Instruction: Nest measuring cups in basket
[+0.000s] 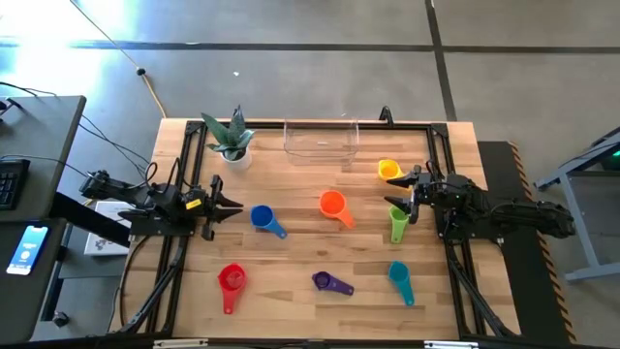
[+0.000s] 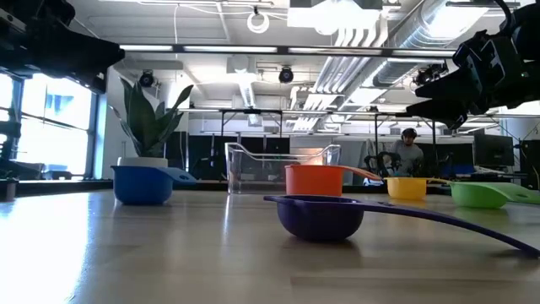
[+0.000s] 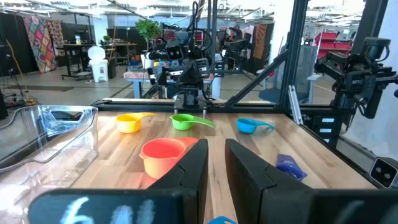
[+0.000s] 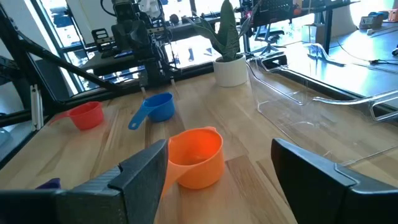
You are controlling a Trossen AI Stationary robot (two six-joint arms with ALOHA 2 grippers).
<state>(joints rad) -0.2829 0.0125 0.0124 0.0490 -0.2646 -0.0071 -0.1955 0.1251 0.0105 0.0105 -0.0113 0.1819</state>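
Seven measuring cups rest on their bases on the wooden table: blue [image 1: 262, 217], orange [image 1: 332, 204], yellow [image 1: 389, 171], green [image 1: 398, 226], teal [image 1: 399, 275], purple [image 1: 325, 281] and red [image 1: 231, 278]. The clear basket [image 1: 321, 141] stands at the far edge with nothing in it. My left gripper [image 1: 236, 206] hovers just left of the blue cup, its fingers [image 3: 194, 167] open by a narrow gap. My right gripper [image 1: 395, 191] hangs wide open between the yellow and green cups, facing the orange cup [image 4: 196, 155]. Neither gripper touches anything.
A white pot with a green plant [image 1: 231, 143] stands left of the basket near the far edge. A black frame rail [image 1: 184, 194] runs along the table's sides. Bare wood lies between the orange cup and the basket. A person [image 2: 408, 150] sits in the room beyond.
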